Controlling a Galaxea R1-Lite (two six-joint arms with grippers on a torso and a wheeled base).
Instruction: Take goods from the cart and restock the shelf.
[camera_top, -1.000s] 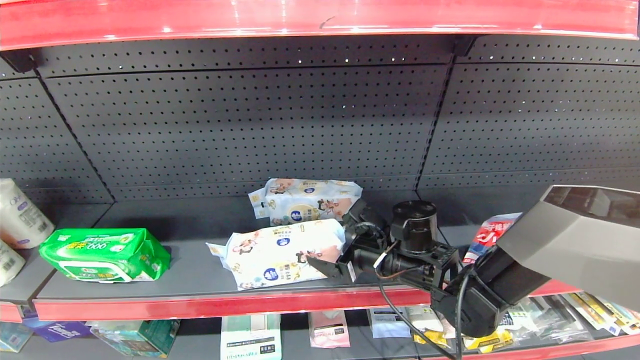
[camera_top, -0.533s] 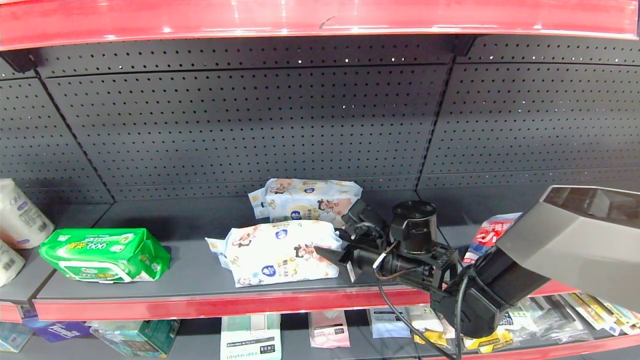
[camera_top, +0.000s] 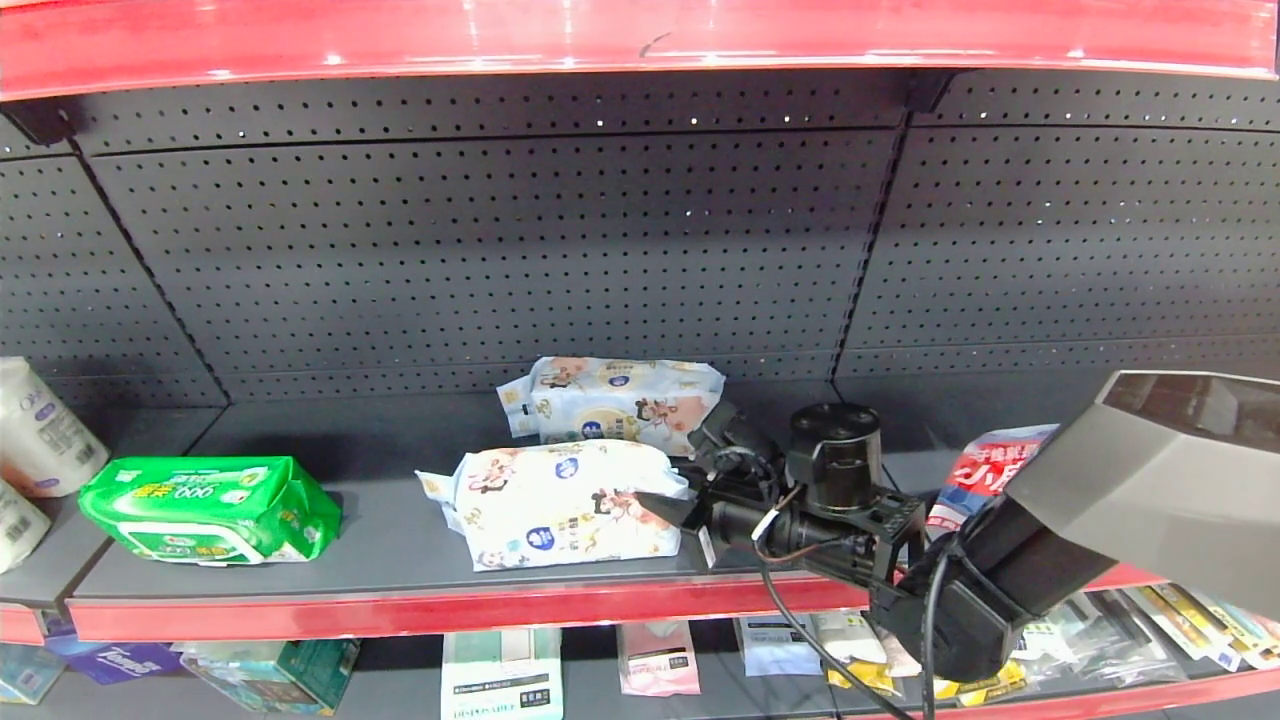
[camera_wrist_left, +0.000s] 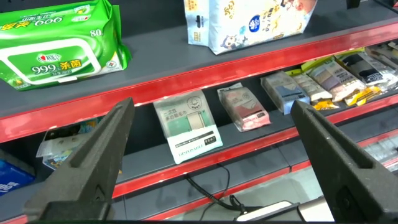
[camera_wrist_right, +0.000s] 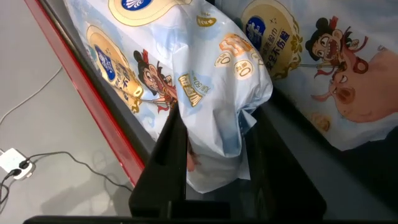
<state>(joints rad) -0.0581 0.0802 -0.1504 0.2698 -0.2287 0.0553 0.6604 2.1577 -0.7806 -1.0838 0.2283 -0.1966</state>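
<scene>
While laid on the shelf (camera_top: 380, 540), the wipes pack (camera_top: 555, 505) is clamped endwise by the right gripper (camera_top: 668, 490), arm level at the shelf lip, left gripper (camera_wrist_left: 211, 109) spread wide.

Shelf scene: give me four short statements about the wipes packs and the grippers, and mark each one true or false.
1. The green wipes pack lies flat on the shelf. True.
2. One end of the front cartoon-print wipes pack sits between the right gripper's fingers. True.
3. The left gripper holds a pack. False: it is open and empty.
4. The rear cartoon-print wipes pack rests on top of the front one. False: it lies behind it, on the shelf.
</scene>
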